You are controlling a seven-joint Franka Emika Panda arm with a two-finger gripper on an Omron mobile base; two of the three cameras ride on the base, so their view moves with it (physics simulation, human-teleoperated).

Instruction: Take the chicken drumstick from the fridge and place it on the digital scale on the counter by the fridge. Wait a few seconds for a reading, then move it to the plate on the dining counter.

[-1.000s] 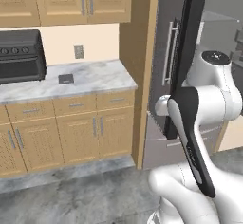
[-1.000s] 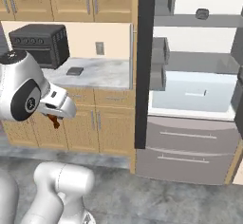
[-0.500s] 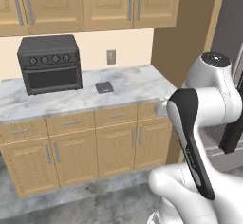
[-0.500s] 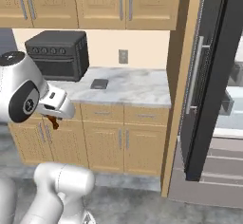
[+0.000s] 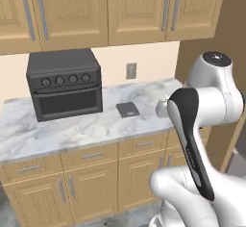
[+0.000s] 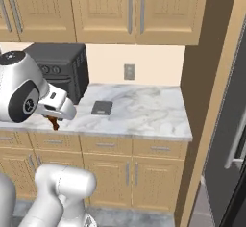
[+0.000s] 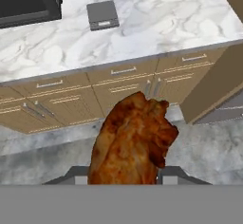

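A black toaster oven (image 5: 64, 84) is being shown at the left of the marble counter (image 5: 57, 132), with the digital scale (image 5: 128, 109) lying flat just to its right, apart from it. Further right, the chicken drumstick (image 7: 134, 142) is being gripped between the closed fingers of the gripper (image 6: 54, 123), held in the air in front of the cabinet drawers (image 7: 118, 83), short of the scale. The fridge (image 6: 229, 139) is being glimpsed at the far right edge.
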